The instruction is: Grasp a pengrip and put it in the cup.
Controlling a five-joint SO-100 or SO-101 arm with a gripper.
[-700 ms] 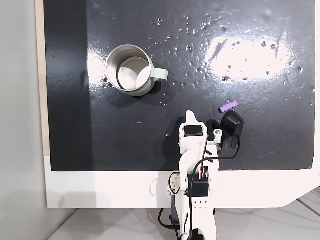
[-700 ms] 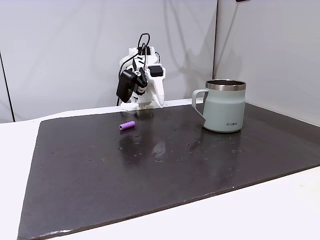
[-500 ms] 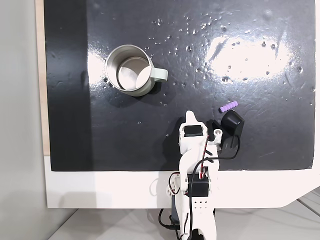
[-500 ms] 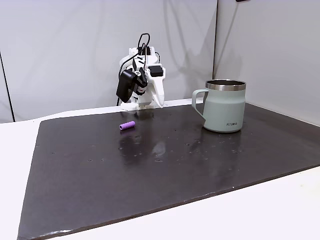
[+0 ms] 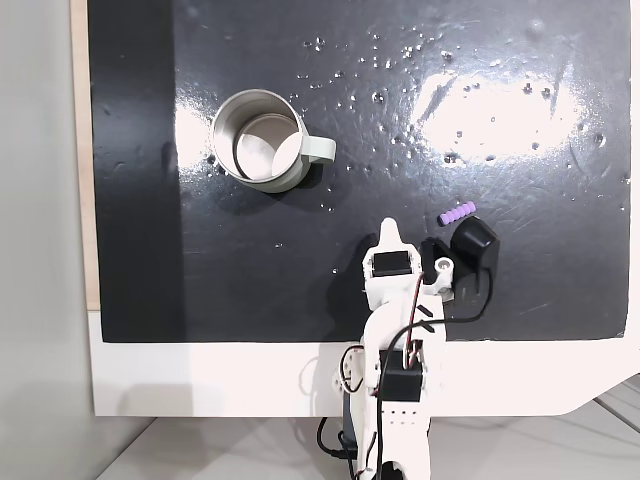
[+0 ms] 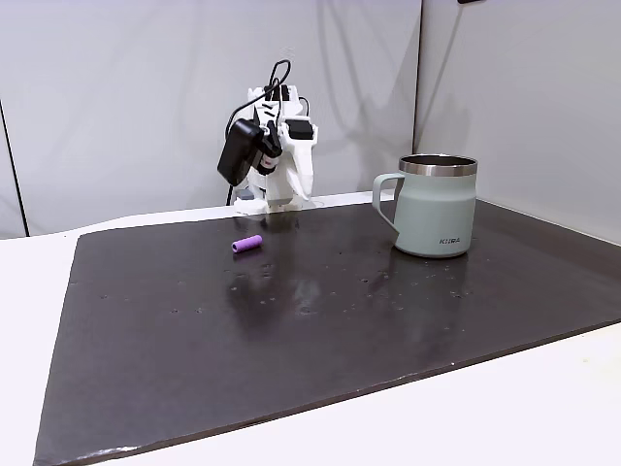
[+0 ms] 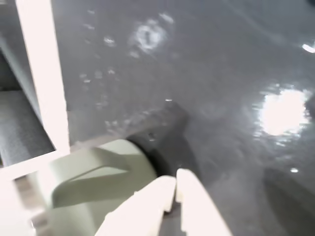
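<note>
The pengrip [image 5: 458, 213] is a small light-purple ribbed tube lying on the black mat; it also shows left of centre in the side fixed view [image 6: 246, 244]. The cup [image 5: 318, 150], a pale grey-green mug with its handle to the right, stands upright and apart at the upper left; in the side view the cup [image 6: 437, 214] is at the right. My gripper [image 5: 388, 227] is shut with nothing in it, tucked near the arm base, left of and just below the pengrip. In the wrist view my gripper [image 7: 174, 181] has its white fingers together, with the blurred cup [image 7: 93, 182] at lower left.
The black mat [image 5: 520, 300] covers most of the white table [image 5: 200, 380]. A black wrist camera [image 5: 473, 243] hangs off the arm just below the pengrip. A pale wall stands behind the arm [image 6: 277, 146] in the side view.
The arm has swung slightly to the right in the top-down view and risen a little in the side view. Pengrip and cup have not moved.
</note>
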